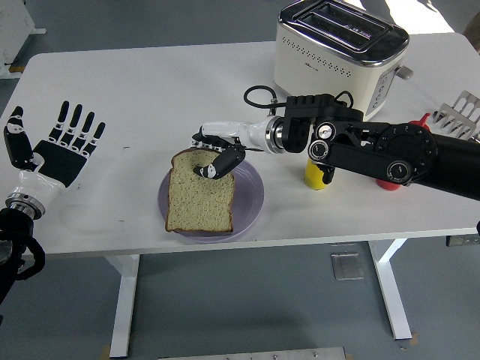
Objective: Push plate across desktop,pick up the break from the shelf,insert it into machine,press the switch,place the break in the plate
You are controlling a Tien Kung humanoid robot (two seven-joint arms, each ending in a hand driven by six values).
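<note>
Where it lies on the plate (251, 204), bread (200, 200) pinched at its top edge by right hand (217, 154).

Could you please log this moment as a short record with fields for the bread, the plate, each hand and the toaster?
bread: slice lying on the plate, top edge pinched by right hand
plate: lilac, near table's front edge
right hand: fingers shut on the slice
left hand: open, palm up, at table's left
toaster: white, far right, slots empty
other: yellow bottle behind the right arm
</note>
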